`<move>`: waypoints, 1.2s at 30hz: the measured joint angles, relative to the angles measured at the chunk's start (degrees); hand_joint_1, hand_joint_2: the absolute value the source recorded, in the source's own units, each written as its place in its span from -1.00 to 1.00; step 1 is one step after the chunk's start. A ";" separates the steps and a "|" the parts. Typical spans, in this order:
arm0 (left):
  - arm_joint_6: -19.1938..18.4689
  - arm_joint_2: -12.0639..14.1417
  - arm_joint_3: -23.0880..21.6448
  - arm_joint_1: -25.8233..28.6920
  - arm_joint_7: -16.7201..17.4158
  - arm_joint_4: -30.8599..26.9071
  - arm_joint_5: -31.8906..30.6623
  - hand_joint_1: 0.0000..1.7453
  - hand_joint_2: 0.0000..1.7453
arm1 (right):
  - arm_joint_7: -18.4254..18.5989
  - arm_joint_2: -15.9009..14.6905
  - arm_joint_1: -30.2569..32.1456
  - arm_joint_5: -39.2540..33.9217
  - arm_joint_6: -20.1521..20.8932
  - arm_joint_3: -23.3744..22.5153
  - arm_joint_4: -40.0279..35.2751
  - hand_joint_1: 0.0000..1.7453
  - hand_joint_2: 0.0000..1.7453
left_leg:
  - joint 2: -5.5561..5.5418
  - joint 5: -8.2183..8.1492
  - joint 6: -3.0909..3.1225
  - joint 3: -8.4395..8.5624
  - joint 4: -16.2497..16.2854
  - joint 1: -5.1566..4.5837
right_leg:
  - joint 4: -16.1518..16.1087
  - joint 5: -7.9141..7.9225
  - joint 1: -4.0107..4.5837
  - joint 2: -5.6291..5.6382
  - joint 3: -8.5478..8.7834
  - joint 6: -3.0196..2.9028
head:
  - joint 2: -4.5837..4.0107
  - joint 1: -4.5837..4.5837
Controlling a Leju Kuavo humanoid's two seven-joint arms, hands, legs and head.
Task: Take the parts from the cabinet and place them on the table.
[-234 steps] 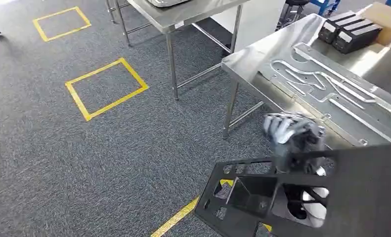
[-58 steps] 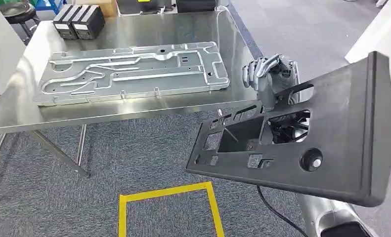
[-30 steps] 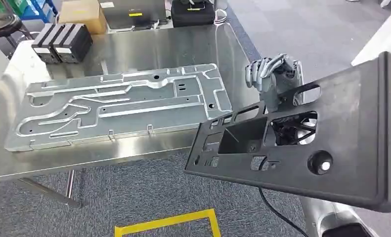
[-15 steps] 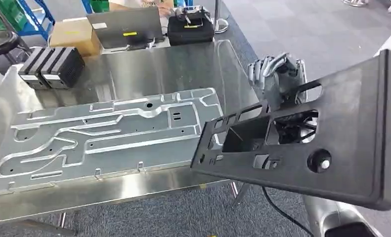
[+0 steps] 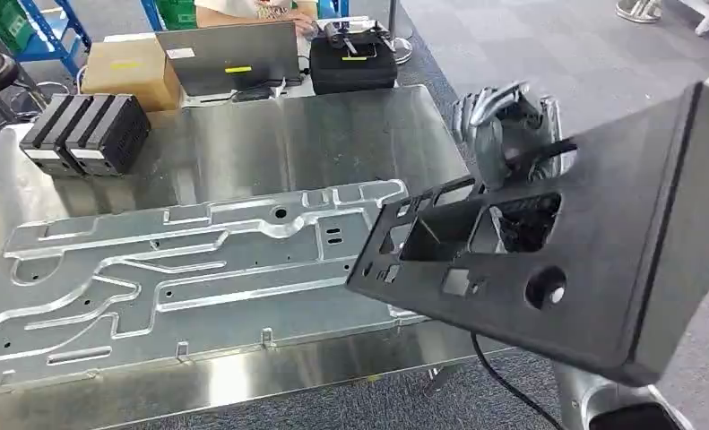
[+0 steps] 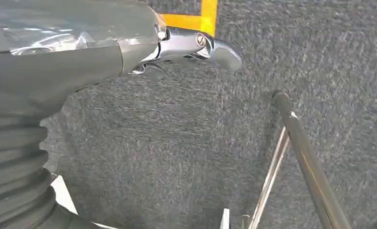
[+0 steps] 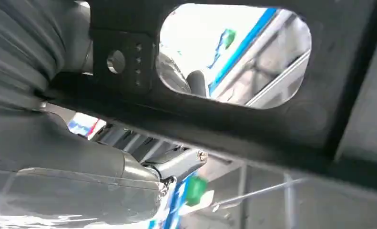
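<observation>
Panel (image 5: 592, 269): black, tilted, clamped in right hand (image 5: 503, 134), low corner overlapping right end of plate (image 5: 189, 269). We judge: carry it onto bare table (image 5: 332, 134) beyond plate, level, lower, release. Left hand (image 6: 105, 52): open, empty.

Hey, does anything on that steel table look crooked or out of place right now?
Mildly. The metal plate lies about square with the table, but the black panel in the right robot hand hangs tilted over the plate's right end, not set down. Nothing looks damaged or spilled.
</observation>
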 joint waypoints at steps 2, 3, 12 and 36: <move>-0.90 -0.04 -0.13 -0.08 -0.70 0.00 0.00 -1.00 1.00 | 2.79 -0.02 -6.40 0.00 -0.73 0.31 4.20 1.00 1.00 | 0.19 -0.39 0.24 0.00 0.11 -0.27 | 8.63 -2.31 -0.05 -0.12 -5.76 0.17 | 0.00 0.00; -1.62 -0.04 -0.26 -0.37 -1.53 0.00 0.00 -1.00 1.00 | 3.75 -0.02 -10.52 0.29 -0.75 0.55 7.52 1.00 1.00 | 0.19 -0.61 0.24 0.08 0.22 -0.34 | 9.63 -1.14 -0.03 -0.15 -7.29 0.16 | 0.00 0.00; -5.14 -0.79 -0.31 -1.03 -5.57 0.07 0.00 -1.00 1.00 | 5.91 3.04 -28.29 6.44 -3.48 5.16 27.98 1.00 1.00 | -0.57 -1.74 -1.21 0.89 0.39 -0.80 | -8.76 9.88 0.02 0.17 -1.61 -1.65 | 0.00 -0.02; -2.26 -1.07 -1.33 -1.13 -4.24 0.37 0.00 -1.00 1.00 | 0.71 8.72 -33.64 16.04 -4.59 15.67 61.69 1.00 1.00 | -0.24 -2.00 -0.35 0.59 1.23 0.48 | 7.24 4.58 -0.38 -0.36 -9.87 0.54 | 0.00 0.00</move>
